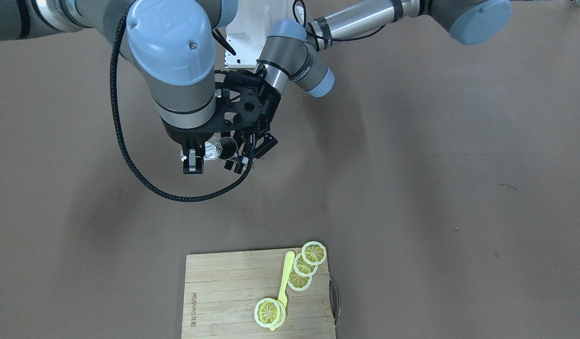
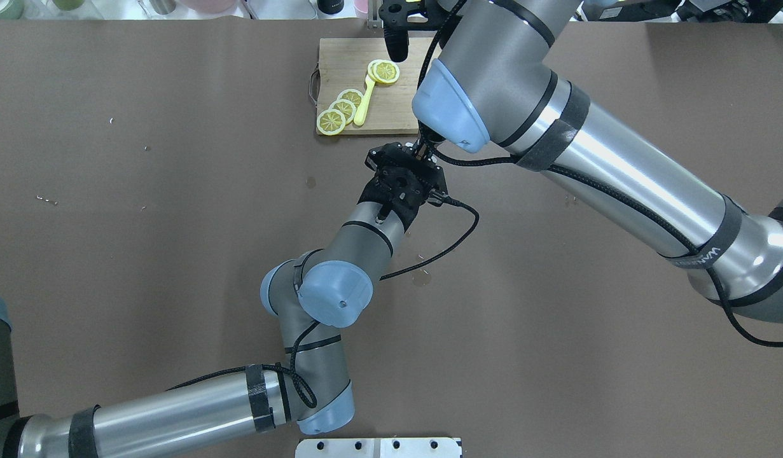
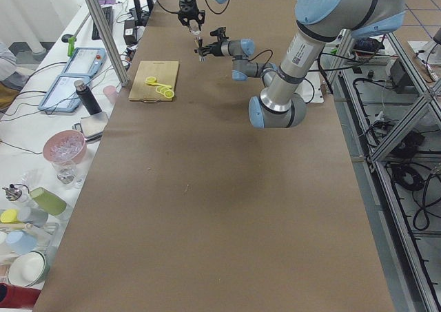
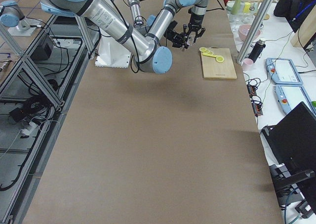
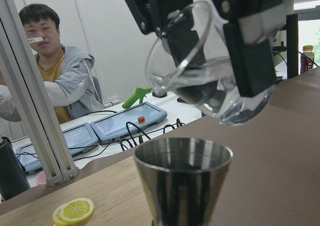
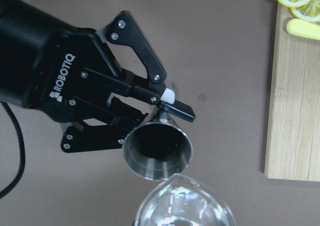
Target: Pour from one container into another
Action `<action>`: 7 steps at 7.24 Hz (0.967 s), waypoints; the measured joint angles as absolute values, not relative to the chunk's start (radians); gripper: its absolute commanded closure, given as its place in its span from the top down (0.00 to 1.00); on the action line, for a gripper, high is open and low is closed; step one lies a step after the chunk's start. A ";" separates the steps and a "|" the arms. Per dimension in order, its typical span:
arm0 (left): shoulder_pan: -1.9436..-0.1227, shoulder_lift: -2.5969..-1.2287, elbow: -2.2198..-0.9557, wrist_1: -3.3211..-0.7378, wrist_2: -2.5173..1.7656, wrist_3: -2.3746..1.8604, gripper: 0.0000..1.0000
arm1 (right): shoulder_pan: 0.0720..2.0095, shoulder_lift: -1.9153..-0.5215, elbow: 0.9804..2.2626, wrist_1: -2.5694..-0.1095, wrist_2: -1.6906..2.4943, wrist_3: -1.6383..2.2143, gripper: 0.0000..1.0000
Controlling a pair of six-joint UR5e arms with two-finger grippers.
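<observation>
- Glass pitcher (image 5: pixel 210 76) is hanging in the air above the bench (image 1: pixel 459 188), tipped over partway, its mouth leaning toward the steel cup (image 5: pixel 182 178) just below. The two rims are near each other and apparently not touching.
- Right hand (image 5: pixel 220 46) is pinching the pitcher, one finger pressing on each side of the glass wall.
- Left hand (image 6: pixel 150 118) is clamping the steel cup at its narrow lower end and holding it upright, mouth facing up under the pitcher's lip.
- Clear liquid appears to be sitting low in the pitcher, toward its base. No stream is showing across the gap.
- The cup's inside is reading dark in both wrist views, so I cannot tell whether anything is landing in it.
- Judging progress: both pick-ups and the line-up are looking done, and the pour itself is looking barely begun, if at all.
- Judging what is left: tipping the pitcher further until the liquid is running into the cup, then righting it.
- Cutting board (image 1: pixel 224 292), carrying lemon slices (image 1: pixel 313 253) and a yellow spoon (image 1: pixel 285 278), is lying well apart from both hands, toward the operators' side.
</observation>
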State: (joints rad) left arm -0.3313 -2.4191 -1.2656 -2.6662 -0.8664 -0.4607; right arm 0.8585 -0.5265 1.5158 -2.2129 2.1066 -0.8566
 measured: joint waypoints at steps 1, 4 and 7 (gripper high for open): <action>-0.331 -2.419 -1.266 -2.666 -0.866 -0.460 0.00 | 0.857 -0.521 1.514 -2.232 2.097 -0.875 0.00; -0.331 -2.419 -1.266 -2.666 -0.865 -0.460 0.00 | 0.849 -0.496 1.504 -2.286 2.079 -0.909 0.00; -0.331 -2.420 -1.266 -2.666 -0.865 -0.460 0.00 | 0.830 -0.471 1.493 -2.337 2.053 -0.926 0.00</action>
State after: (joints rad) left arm -0.3314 -2.4204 -1.2655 -2.6660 -0.8652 -0.4602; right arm 0.8301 -0.4713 1.4930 -2.3374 2.0531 -0.9262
